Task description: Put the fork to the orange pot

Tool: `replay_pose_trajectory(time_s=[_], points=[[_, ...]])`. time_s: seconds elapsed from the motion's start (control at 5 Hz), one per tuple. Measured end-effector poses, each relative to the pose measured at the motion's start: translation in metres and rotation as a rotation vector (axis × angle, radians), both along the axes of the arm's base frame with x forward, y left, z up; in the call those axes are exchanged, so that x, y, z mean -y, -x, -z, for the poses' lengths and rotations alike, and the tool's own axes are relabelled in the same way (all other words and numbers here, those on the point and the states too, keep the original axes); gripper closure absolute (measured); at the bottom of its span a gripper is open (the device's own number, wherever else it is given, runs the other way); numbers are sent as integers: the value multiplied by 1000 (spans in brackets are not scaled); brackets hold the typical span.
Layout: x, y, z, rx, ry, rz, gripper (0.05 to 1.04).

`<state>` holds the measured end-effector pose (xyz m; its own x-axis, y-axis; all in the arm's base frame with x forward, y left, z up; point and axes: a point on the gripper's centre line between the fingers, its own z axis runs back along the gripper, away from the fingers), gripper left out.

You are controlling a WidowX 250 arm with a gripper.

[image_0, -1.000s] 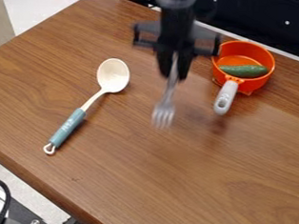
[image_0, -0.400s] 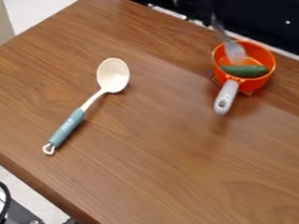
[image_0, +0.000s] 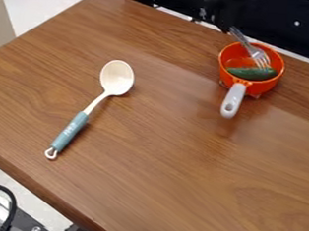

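The fork (image_0: 248, 46) is at the orange pot (image_0: 276, 81), its tines down inside beside the cucumber and its handle slanting up to the left over the back rim. Against the black backdrop, the dark gripper (image_0: 219, 17) is hard to make out just up and left of the fork's handle end. Whether it touches the fork cannot be told. The pot stands at the table's upper right, its grey handle pointing toward the camera.
A green cucumber (image_0: 252, 73) lies in the pot. On the left half of the wooden table (image_0: 161, 152) rests a cream spoon (image_0: 117, 78) with a teal handle. The table's back edge runs close behind the pot.
The arm and fork have gone from mid-table to the upper right, at the pot. Since the later earlier frame, the fork has shifted slightly right and down. Spoon and pot have stayed put.
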<state>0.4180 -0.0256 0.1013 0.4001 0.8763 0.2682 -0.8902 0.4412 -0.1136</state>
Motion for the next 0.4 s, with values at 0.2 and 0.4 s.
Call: replay_pose_trajectory(time_s=[0.2, 0.4], points=[[3, -2, 5, 6, -26, 6, 915], [9, -3, 13, -4, -51, 17, 915]])
